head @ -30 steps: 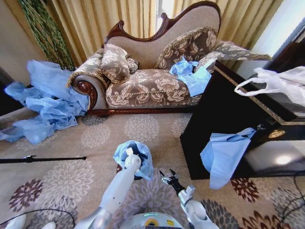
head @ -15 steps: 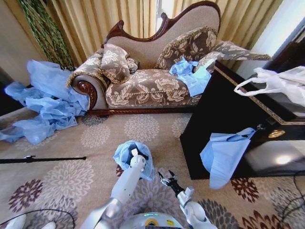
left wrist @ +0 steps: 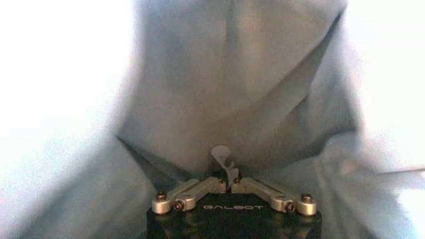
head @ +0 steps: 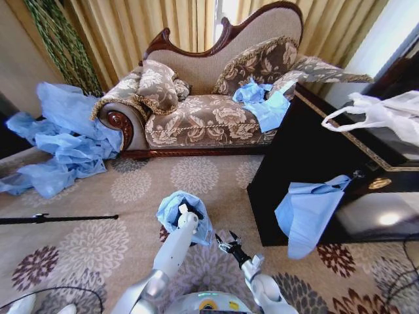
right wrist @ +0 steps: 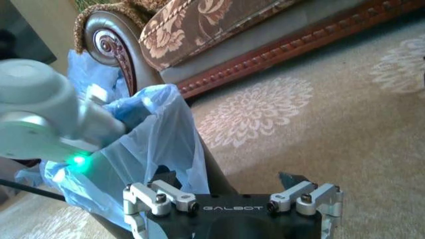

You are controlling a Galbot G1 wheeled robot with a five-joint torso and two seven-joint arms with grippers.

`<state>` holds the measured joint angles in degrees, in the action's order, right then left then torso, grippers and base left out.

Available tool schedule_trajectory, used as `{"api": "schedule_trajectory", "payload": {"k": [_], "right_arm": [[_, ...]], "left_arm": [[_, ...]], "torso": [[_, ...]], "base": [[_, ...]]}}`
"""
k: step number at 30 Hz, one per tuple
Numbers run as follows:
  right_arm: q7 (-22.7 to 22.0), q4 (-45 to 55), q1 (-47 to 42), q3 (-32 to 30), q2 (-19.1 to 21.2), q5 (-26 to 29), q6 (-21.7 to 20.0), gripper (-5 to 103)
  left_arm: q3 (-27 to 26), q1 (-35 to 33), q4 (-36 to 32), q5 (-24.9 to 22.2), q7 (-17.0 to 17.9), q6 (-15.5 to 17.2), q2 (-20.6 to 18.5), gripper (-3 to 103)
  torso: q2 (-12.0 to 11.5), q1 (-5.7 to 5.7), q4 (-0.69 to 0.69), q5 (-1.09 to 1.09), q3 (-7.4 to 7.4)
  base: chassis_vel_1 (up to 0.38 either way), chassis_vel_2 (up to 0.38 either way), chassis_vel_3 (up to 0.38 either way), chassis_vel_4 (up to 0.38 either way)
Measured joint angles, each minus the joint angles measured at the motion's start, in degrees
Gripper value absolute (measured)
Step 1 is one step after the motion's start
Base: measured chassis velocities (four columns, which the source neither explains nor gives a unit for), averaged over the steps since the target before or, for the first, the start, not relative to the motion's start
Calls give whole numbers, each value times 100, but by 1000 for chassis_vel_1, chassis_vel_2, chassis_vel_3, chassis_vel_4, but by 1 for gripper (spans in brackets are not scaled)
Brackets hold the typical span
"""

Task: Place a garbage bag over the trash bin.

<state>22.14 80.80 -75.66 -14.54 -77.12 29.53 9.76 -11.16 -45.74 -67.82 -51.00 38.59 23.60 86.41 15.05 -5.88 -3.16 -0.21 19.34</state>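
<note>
Left gripper [left wrist: 229, 185]: fingers clenched together on a small fold of the garbage bag [left wrist: 239, 89], thin light-blue film billowing on all sides of them. In the head view the left gripper [head: 186, 212] sits down inside the bag's open mouth, the arm reaching forward from the near left.

Right gripper [right wrist: 229, 191]: fingers released, spread wide, nothing between them. It hovers just beside the bag's right side, low over the patterned carpet [right wrist: 319, 124]. Head view puts the right gripper [head: 227, 243] near and right of the bag.

Garbage bag [head: 171, 208] is draped over the trash bin [head: 163, 231], on the carpet in front of the sofa [head: 209, 104]. Only dark slivers of the bin show under the film; the rim is hidden, so how far the film wraps it cannot be told.

Step in hand, by my reading: seating the liner, with the left arm carrying film down into the bin.

Next move likely calls for the left fingers to release their pinch and lift out of the bag while the right stays open. Risk: thin film slipping or tearing.
</note>
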Motion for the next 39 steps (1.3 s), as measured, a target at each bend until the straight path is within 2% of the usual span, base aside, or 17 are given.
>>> {"api": "schedule_trajectory", "payload": {"k": [6,10,13,16,17,19,21,22,23,24,25,26,27,29,31,37,39], "right_arm": [[-17,99,-78,-2,-12,-32,-4,100],[-24,149,-126,-9,-21,-49,-4,100],[-41,253,-212,-22,-18,-69,-3,100],[-44,292,-248,-31,-17,-76,-3,100],[-48,326,-281,-32,-20,-80,-2,100],[-50,345,-295,-29,-24,-86,-1,100],[-64,382,-315,-27,-37,-113,3,100],[-64,382,-315,-27,-37,-113,3,100],[-80,419,-331,-27,-44,-120,4,100],[-84,425,-333,-26,-45,-120,4,100],[-112,473,-349,-33,-58,-122,8,100],[-112,473,-349,-33,-58,-122,8,100],[-158,542,-366,-51,-71,-120,19,100],[-292,736,-418,-98,-83,-66,16,100],[-445,991,-493,-172,-101,38,-16,100],[-609,1541,-694,-245,-135,431,-209,100],[-655,1916,-858,-179,-161,953,-496,100]], "left_arm": [[101,-699,-1539,-219,280,173,-410,0],[126,-1001,-2066,-184,268,180,-581,0],[100,-1464,-2771,4,181,158,-803,0],[60,-1672,-3094,37,151,155,-891,0],[-6,-1908,-3480,42,-28,162,-1008,0],[-57,-2043,-3682,47,-228,163,-1091,-1],[-170,-2214,-3951,90,-716,36,-1237,10],[-170,-2214,-3951,90,-716,36,-1237,10],[-261,-2281,-4066,182,-1041,-104,-1314,15],[-285,-2294,-4088,208,-1116,-143,-1330,15],[-389,-2334,-4166,337,-1478,-318,-1404,20],[-389,-2334,-4166,337,-1478,-318,-1404,20],[-478,-2348,-4228,459,-1817,-486,-1491,31],[-551,-2321,-4278,494,-2056,-703,-1590,36],[-602,-2261,-4299,480,-2163,-826,-1692,47],[-726,-2228,-4365,232,-2153,-883,-1886,64],[-799,-2170,-4304,91,-2081,-930,-2012,75]], "torso": [[0,0,0,0,0],[0,0,-1,1,0],[0,0,-1,1,0],[0,1,-1,0,-1],[0,1,-1,0,-1],[0,1,0,0,-1],[0,1,-1,0,-1],[0,1,-1,0,-1],[0,1,-1,0,-1],[0,1,-1,0,-1],[0,1,0,0,-1],[0,1,0,0,-1],[0,1,0,0,0],[0,1,0,1,-1],[0,0,-1,0,0],[-1,1,-1,1,0],[-1,1,-1,-1,-1]], "base": [[0,0,0,0],[0,0,0,0],[0,0,0,0],[0,0,0,0],[0,0,0,0],[0,0,0,0],[0,0,0,0],[0,0,0,0],[0,0,0,0],[0,0,0,0],[0,0,0,0],[0,0,0,0],[0,0,0,0],[0,0,0,0],[0,0,0,0],[0,0,0,0],[0,0,0,0]]}}
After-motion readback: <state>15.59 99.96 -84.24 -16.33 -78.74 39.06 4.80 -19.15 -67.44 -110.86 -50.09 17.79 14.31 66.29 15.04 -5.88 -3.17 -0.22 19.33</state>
